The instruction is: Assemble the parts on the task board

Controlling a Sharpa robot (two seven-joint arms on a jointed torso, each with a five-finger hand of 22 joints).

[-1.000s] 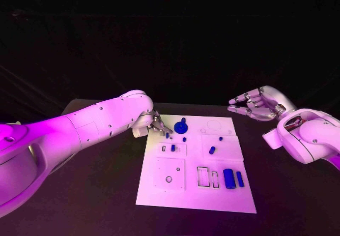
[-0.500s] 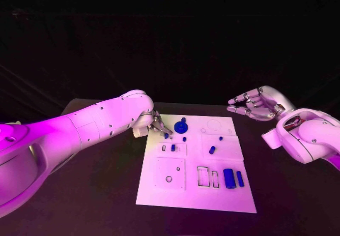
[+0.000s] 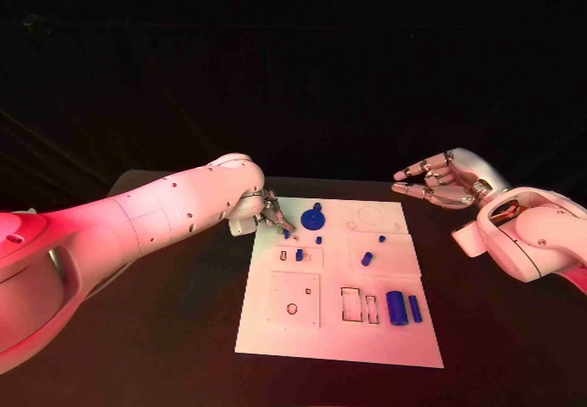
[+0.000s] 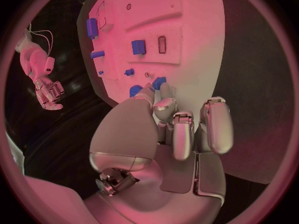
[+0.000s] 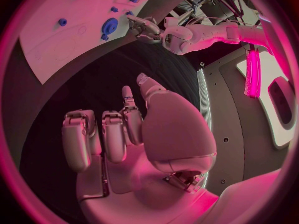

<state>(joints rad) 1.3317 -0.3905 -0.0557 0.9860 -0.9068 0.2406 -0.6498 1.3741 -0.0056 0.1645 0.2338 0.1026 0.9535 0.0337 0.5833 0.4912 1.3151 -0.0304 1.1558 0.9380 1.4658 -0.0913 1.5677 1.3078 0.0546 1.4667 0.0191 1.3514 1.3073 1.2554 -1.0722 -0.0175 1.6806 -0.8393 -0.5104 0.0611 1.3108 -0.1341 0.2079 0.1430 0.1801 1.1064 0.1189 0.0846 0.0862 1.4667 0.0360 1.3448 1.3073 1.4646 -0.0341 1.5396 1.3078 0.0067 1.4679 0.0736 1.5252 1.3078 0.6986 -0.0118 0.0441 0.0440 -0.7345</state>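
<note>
Small blue part [image 3: 287, 232] seemingly at left hand [image 3: 267, 214] fingertips

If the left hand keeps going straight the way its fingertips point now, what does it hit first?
Most likely the small blue part right at its fingertips, on the task board near its far left corner. The left hand already looks on it or nearly so; contact can't be confirmed.

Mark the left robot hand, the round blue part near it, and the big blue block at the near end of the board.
Left robot hand [image 3: 260, 212], head view, on its knuckles.
Round blue part [image 3: 313, 220], head view, its disc face.
Big blue block [image 3: 395, 306], head view, mid-body.
</note>
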